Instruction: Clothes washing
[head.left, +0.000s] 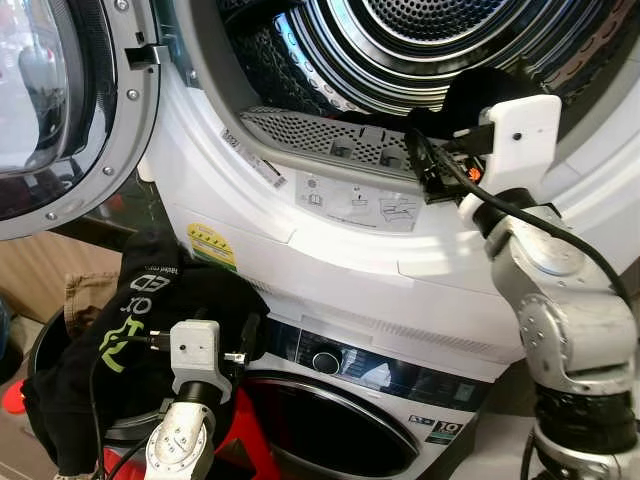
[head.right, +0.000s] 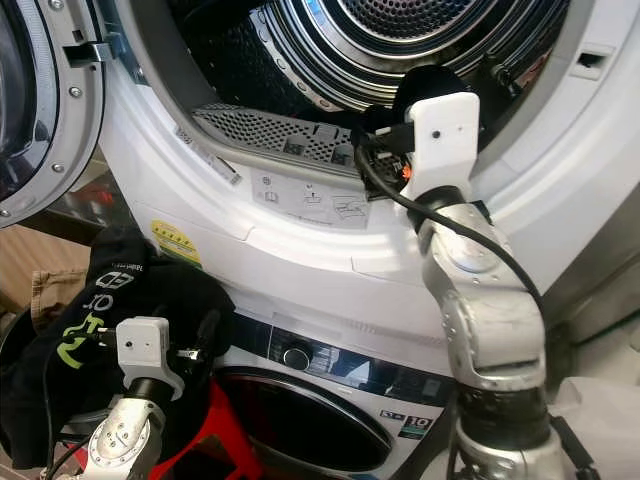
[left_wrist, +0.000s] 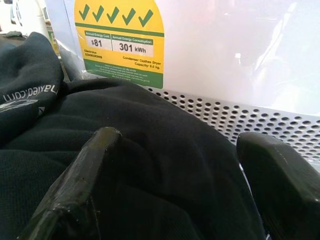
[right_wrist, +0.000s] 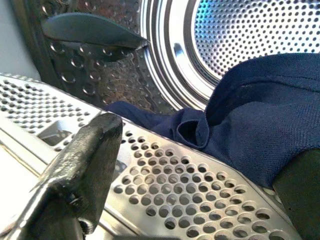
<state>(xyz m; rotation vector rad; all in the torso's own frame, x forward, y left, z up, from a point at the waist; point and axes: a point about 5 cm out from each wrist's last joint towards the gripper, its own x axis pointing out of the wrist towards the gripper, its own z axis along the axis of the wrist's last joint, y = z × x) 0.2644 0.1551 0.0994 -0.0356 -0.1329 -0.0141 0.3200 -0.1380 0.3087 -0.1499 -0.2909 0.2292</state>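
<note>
Stacked white machines fill my view, the dryer's round door (head.left: 50, 110) swung wide. My right jaws (right_wrist: 200, 165) stand open at the perforated steel lint grille (right_wrist: 170, 185), with soft navy cloth (right_wrist: 260, 110) between them and spilling from the ribbed drum (head.left: 420, 40). My left jaws (left_wrist: 170, 185) gape, pressed into the black hoodie (head.left: 120, 340) beneath them. Judging by this, loading is underway; next I must close and lift.

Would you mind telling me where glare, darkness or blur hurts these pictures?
Left wrist view: glare whitens the dryer panel; near fingers soft. Right wrist view: drum back is blown out bluish. Eye views: the black garment loses its folds in shade.
</note>
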